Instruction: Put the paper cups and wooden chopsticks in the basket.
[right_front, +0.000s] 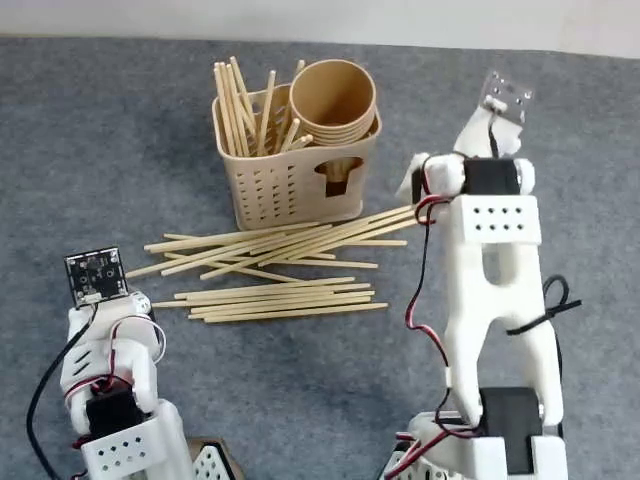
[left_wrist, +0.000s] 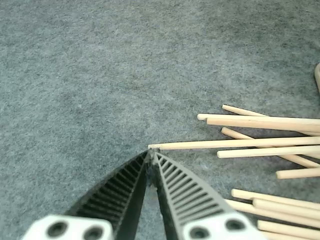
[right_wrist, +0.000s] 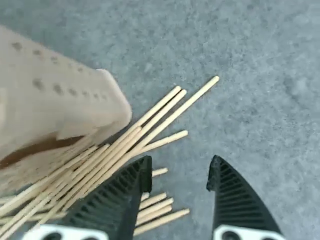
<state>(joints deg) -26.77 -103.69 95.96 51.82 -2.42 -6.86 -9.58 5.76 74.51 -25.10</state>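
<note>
Paper cups (right_front: 335, 100) are stacked in the basket (right_front: 290, 185); the chopstick step is in hand. Loose chopsticks (right_front: 280, 270) lie at the basket's 6 o'clock. Right gripper (right_wrist: 180, 167) is spread over their 3 o'clock ends; left gripper (left_wrist: 151, 154) is pressed together. Next move, likely: lower and pinch a bundle.

Probably a robotics lab bench: grey felt mat (right_front: 90, 140), arm (right_front: 495, 270) with exposed wiring (right_front: 413, 300).

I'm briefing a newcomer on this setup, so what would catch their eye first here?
Probably the scatter of loose chopsticks lying on the grey mat between the basket and the arms; the basket already holds stacked paper cups and some upright chopsticks. Next, the right gripper, open over the chopstick ends beside the basket.
</note>
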